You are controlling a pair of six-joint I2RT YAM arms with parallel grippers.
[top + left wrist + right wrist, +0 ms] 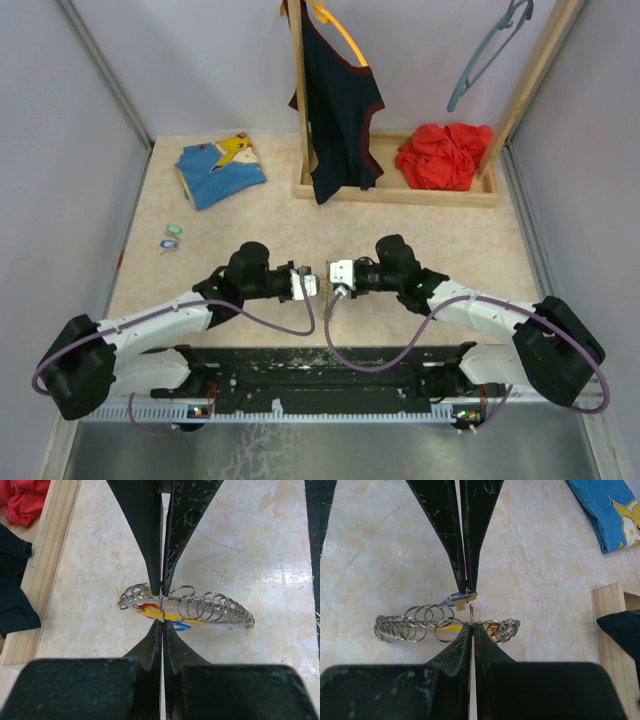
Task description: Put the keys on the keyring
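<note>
The keyring (161,603) hangs edge-on above the table, pinched by my right gripper. My left gripper (162,621) is shut on a key. Facing it, my right gripper (471,625) is shut on the keyring's wire (471,613). A chain of small steel rings (215,609), a yellow tag (170,615) and a red piece (146,607) dangle from it. The small blue-and-brass key (459,599) sits at the left gripper's tip. Both grippers meet mid-table: left (314,284), right (330,278). The other keys lie far left on the table, mint green (175,230) and blue (168,242).
A wooden rack (400,192) stands at the back with a dark tank top (338,110) hanging from it and a red cloth (445,155) on its base. A folded blue shirt (218,170) lies back left. A teal hanger (488,50) hangs top right. Walls close both sides.
</note>
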